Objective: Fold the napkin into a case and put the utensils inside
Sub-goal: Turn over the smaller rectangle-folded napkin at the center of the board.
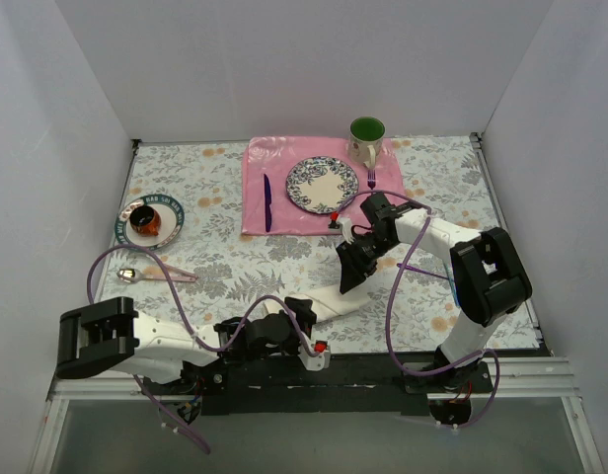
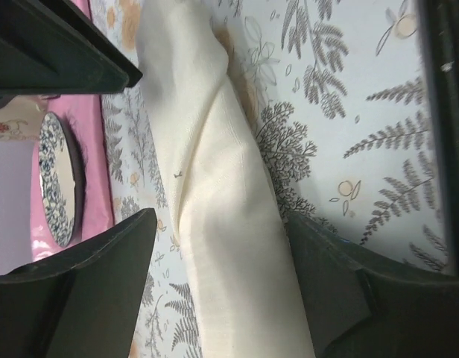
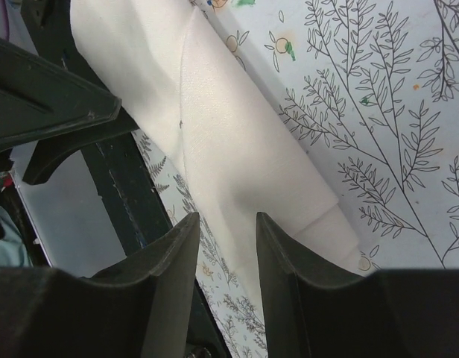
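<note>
The cream-white napkin (image 1: pixel 336 302) lies folded into a narrow long strip on the floral tablecloth near the front edge. My left gripper (image 1: pixel 302 314) is open and low over its near end. In the left wrist view the strip (image 2: pixel 222 194) runs between the two spread fingers (image 2: pixel 103 283). My right gripper (image 1: pixel 348 276) is open over the strip's far end. In the right wrist view the folded cloth (image 3: pixel 237 142) lies under the jaws, which stand a little apart. A shiny spoon (image 1: pixel 133 276) lies far left, away from both grippers. Another shiny utensil lies beside the spoon.
A pink placemat (image 1: pixel 279 158) at the back holds a patterned plate (image 1: pixel 323 185), a dark purple knife (image 1: pixel 266 202) and a dark purple fork (image 1: pixel 371 178). A green mug (image 1: pixel 366 138) stands on its back right corner. A saucer with a dark cup (image 1: pixel 149 222) is at left. White walls enclose the table.
</note>
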Available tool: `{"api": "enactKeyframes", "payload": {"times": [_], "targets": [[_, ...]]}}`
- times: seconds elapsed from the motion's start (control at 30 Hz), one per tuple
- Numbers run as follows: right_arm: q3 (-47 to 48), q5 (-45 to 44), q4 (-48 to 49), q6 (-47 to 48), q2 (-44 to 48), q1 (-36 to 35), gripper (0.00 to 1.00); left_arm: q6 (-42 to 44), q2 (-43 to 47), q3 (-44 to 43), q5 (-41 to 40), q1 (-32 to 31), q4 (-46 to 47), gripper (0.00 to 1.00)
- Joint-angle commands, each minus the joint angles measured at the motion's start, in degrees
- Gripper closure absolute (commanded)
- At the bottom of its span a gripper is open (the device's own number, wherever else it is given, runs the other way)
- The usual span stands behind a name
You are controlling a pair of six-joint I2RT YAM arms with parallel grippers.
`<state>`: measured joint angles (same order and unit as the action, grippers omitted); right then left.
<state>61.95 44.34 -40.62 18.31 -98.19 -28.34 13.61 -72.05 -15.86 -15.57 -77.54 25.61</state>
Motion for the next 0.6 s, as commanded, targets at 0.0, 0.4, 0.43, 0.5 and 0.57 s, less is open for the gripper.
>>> {"api": "enactKeyframes", "payload": {"times": [0.0, 0.4, 0.43, 0.5, 0.57], "targets": [[-0.87, -0.39, -0.51, 0.77, 1.34, -0.49, 0.56, -6.74, 6.3, -4.09, 5.81, -1.12, -11.18, 0.28], [4.05, 2.95, 0.37, -0.28, 6.34, -0.4, 0.56, -31.34, 17.73, -22.87, 29.09, 3.44, -45.89, 0.71], [4.14, 2.69, 0.28, -0.29, 6.52, -0.4, 0.56, -32.14, 16.69, -24.12, 31.02, 4.23, -50.0, 0.74], [3.79, 1.72, -0.07, -0.03, 7.14, -0.14, 0.56, -35.91, 15.02, -26.41, 36.12, 4.85, -52.49, 0.88], [3.53, 0.76, -0.16, -0.02, 7.75, 0.82, 0.56, -37.77, 11.77, -28.79, 38.76, 5.11, -54.87, 0.99]]}}
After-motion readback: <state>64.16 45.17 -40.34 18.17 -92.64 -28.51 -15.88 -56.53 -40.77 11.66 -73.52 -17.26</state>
